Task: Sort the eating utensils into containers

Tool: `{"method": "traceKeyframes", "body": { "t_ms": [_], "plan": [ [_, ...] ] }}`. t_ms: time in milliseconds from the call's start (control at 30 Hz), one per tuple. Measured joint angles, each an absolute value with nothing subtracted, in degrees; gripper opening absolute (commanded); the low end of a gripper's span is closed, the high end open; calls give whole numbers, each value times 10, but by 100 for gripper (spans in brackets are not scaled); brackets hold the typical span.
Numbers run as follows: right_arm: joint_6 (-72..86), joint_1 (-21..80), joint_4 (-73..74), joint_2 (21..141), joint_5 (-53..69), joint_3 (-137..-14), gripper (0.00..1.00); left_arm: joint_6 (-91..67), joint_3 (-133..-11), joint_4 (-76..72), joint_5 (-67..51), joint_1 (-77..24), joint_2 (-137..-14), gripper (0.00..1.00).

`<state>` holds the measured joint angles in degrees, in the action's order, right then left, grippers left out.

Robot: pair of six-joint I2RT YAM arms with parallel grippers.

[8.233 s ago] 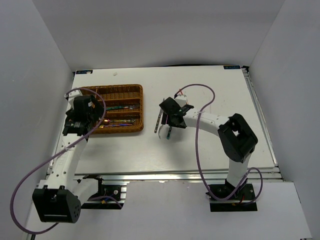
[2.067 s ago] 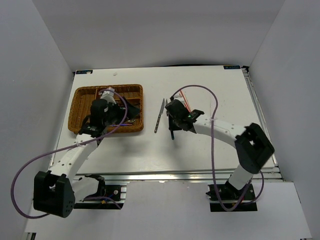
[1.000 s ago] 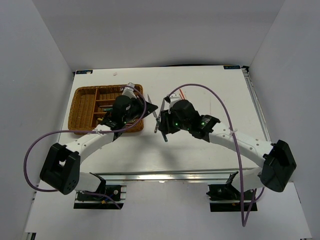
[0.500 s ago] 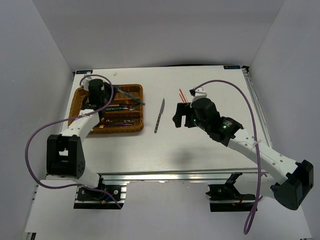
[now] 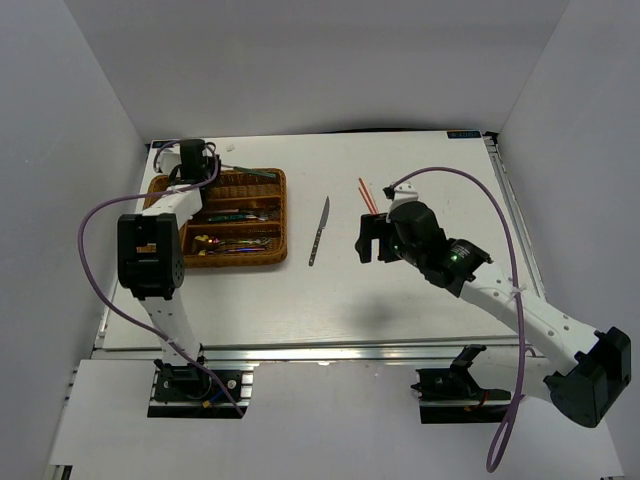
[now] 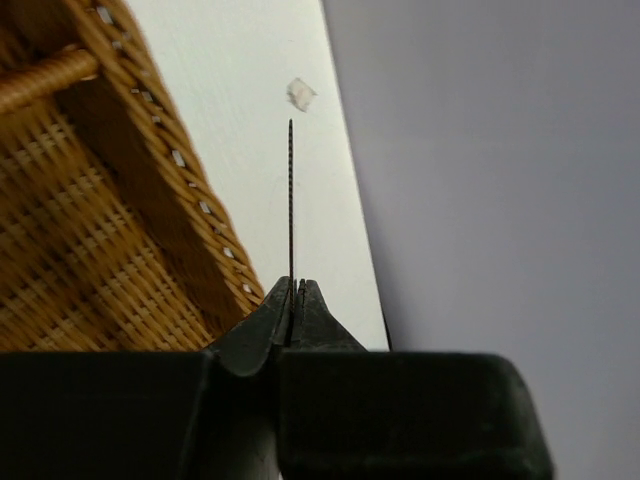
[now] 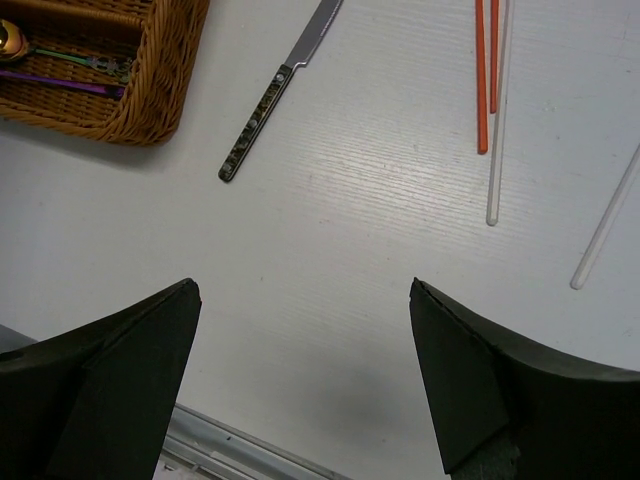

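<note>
My left gripper (image 6: 293,287) is shut on a thin knife (image 6: 291,200) seen edge-on, its serrated edge pointing away from the jaws. From above, that gripper (image 5: 207,165) sits at the back left corner of the wicker tray (image 5: 283,215), with the held knife (image 5: 250,173) lying along the tray's back rim. Several utensils (image 5: 235,240) lie in the tray's long compartments. A second knife (image 5: 318,231) lies on the table right of the tray. My right gripper (image 5: 372,240) hangs open and holds nothing, near the red-orange chopsticks (image 5: 367,196).
The right wrist view shows the table knife (image 7: 280,90), the chopsticks (image 7: 482,80), two thin white sticks (image 7: 497,120) (image 7: 605,220) and the tray's corner (image 7: 150,110), with a gold-bowled spoon (image 7: 8,40) inside. A white scrap (image 6: 300,93) lies behind the tray, near the back wall.
My left arm swung from the tray's right side to its back left corner, carrying the knife. My right gripper left the other knife on the table, moved right and opened wider.
</note>
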<state>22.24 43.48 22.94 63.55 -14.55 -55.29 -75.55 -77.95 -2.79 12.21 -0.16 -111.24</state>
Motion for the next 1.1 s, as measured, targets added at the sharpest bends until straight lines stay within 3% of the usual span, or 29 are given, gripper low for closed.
{"method": "traceKeyframes", "body": {
  "t_ms": [133,300,400,600,700,733,767,1100],
  "plan": [
    [212,428,230,631,-144,-553,89,-771,-780,-10,137,-2,-1127,17],
    [205,423,230,630,-137,-553,89,-780,-780,-7,143,-2,-1127,44],
    [205,421,230,631,-131,-553,89,-787,-780,3,143,-2,-1127,52],
    [205,421,225,639,-118,-553,89,-793,-754,18,140,-2,-1118,58],
    [207,421,221,655,-117,-553,89,-793,-730,31,140,-2,-1095,68],
    [208,421,220,664,-116,-553,89,-791,-725,42,142,-2,-1082,86],
    [210,421,219,673,-114,-553,89,-785,-725,53,144,-2,-1071,97],
    [271,421,217,830,-114,-632,89,-695,-867,166,156,24,-1023,98]
  ]
}}
